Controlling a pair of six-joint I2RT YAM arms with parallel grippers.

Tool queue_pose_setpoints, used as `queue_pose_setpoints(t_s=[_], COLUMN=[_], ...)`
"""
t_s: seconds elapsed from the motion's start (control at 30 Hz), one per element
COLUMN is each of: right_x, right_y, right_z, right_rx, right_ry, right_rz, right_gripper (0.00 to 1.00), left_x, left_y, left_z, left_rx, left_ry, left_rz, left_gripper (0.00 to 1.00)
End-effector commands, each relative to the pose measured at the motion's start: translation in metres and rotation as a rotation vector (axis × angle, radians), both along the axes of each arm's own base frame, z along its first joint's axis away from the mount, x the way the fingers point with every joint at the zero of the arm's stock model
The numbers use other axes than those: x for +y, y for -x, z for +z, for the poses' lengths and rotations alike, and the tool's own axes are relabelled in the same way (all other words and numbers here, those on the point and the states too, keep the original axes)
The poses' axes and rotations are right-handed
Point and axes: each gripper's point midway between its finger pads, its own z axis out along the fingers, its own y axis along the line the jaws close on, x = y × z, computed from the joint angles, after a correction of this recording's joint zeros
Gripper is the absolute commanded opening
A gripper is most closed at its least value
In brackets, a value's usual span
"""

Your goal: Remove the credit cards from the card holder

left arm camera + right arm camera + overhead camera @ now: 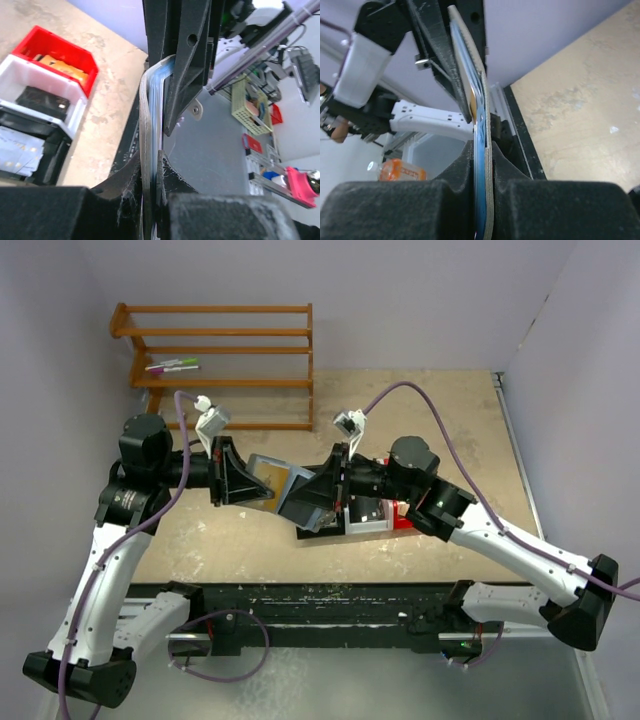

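Wooden rack (222,332): stood at the far left of the table (430,430), markers (172,366) lying on a middle rail.
Left gripper (243,483): jaws were clamped on the left end of the card holder (285,490).
Card holder: blue-grey, hung above the table between both grippers. A tan face showed on its left half; card or lining could not be told.
Right gripper (318,495): jaws were closed tight on the holder's right end.
Bins, under the right arm:
- Black bin (55,160) held a pale grey card (17,152).
- White bin (15,70) held a black card (42,102).
- Red bin (30,45) held a tan-gold card (62,69).
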Motion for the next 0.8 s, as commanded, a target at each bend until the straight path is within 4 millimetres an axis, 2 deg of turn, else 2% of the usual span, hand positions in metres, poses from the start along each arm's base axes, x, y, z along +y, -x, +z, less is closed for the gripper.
queue_pose_setpoints(t_s=[0.0,0.03,0.07,0.13,0.3,0.47,0.63,0.67,0.7,0.77], right_x=[-0.008,-0.008,-0.009,-0.01,-0.011,-0.011,-0.011,-0.01,-0.011,-0.016], right_y=[0.03,0.033,0.035,0.033,0.031,0.029,0.026,0.022,0.018,0.004], right_z=[0.043,0.043,0.044,0.042,0.041,0.041,0.035,0.032,0.03,0.027], right_rx=[-0.111,-0.113,-0.115,-0.111,-0.108,-0.117,-0.118,-0.117,-0.116,-0.106], right_ry=[-0.165,-0.167,-0.166,-0.152,-0.139,-0.134,-0.115,-0.104,-0.093,-0.068], right_rz=[0.142,0.156,0.162,0.157,0.146,0.148,0.163,0.157,0.145,0.09], right_gripper=[0.0,0.0,0.0,0.0,0.0,0.0,0.0,0.02,0.15,0.49], left_x=[-0.002,-0.002,-0.002,-0.002,-0.002,0.0,0.001,0.001,0.001,0.001], left_y=[0.022,0.023,0.025,0.026,0.026,0.034,0.029,0.025,0.021,0.011], left_z=[0.023,0.022,0.022,0.022,0.021,0.018,0.014,0.014,0.013,0.011], left_rx=[-0.015,-0.008,-0.005,0.001,0.004,0.034,0.058,0.056,0.05,0.039], left_ry=[0.07,0.071,0.072,0.072,0.07,0.076,0.075,0.072,0.067,0.047], left_rz=[-0.137,-0.147,-0.159,-0.165,-0.171,-0.219,-0.216,-0.193,-0.171,-0.116], left_gripper=[0.26,0.37,0.45,0.53,0.56,0.46,0.2,0.14,0.11,0.06])
